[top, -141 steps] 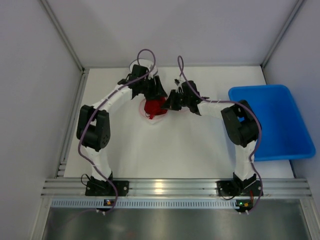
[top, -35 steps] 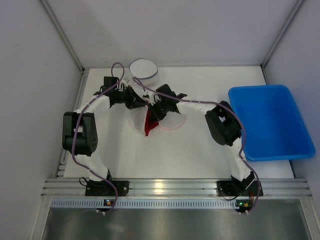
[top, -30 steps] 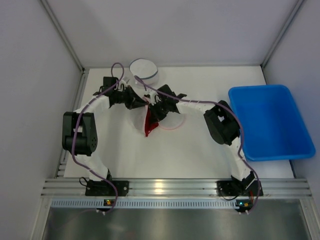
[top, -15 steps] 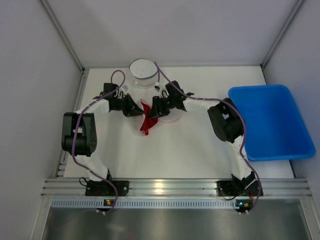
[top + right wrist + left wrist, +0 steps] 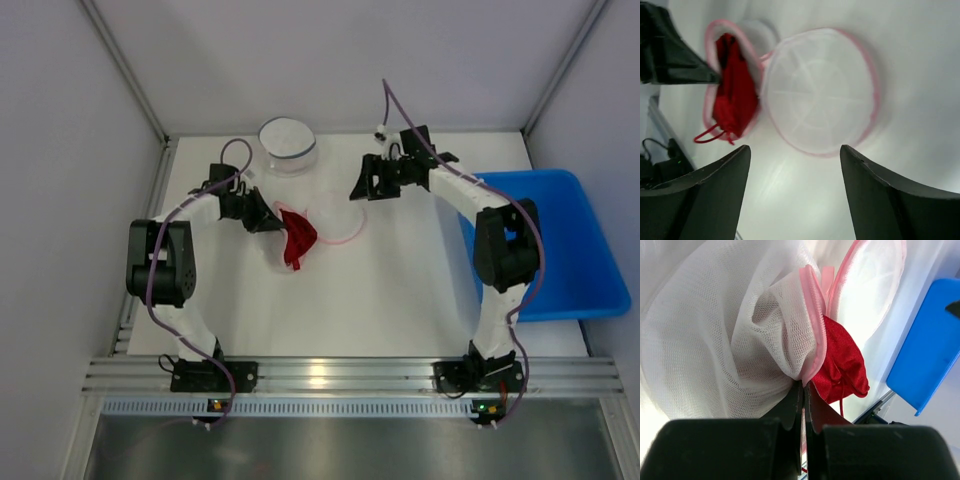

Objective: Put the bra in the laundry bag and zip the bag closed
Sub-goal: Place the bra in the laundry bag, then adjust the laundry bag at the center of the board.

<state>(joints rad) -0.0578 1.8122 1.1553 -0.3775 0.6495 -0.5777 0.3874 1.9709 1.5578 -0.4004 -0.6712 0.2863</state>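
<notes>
The white mesh laundry bag (image 5: 715,330) with its pink rim lies at the table's back middle. Its round flap (image 5: 335,216) (image 5: 820,90) lies open and flat. The red bra (image 5: 298,240) (image 5: 841,365) (image 5: 733,92) sits bunched in the bag's mouth, a strap hanging out. My left gripper (image 5: 264,216) (image 5: 804,384) is shut on the bag's pink rim beside the bra. My right gripper (image 5: 357,190) (image 5: 795,148) hangs open above the table to the right of the flap, holding nothing.
A blue bin (image 5: 545,245) (image 5: 925,345) stands at the right edge, under the right arm's elbow. A round white container (image 5: 288,145) with a dark rim sits at the back, behind the bag. The left gripper's black body (image 5: 670,55) shows in the right wrist view.
My right gripper has opened, let go at the bag's mouth and drawn back up and to the right. The left gripper has closed on the rim.
</notes>
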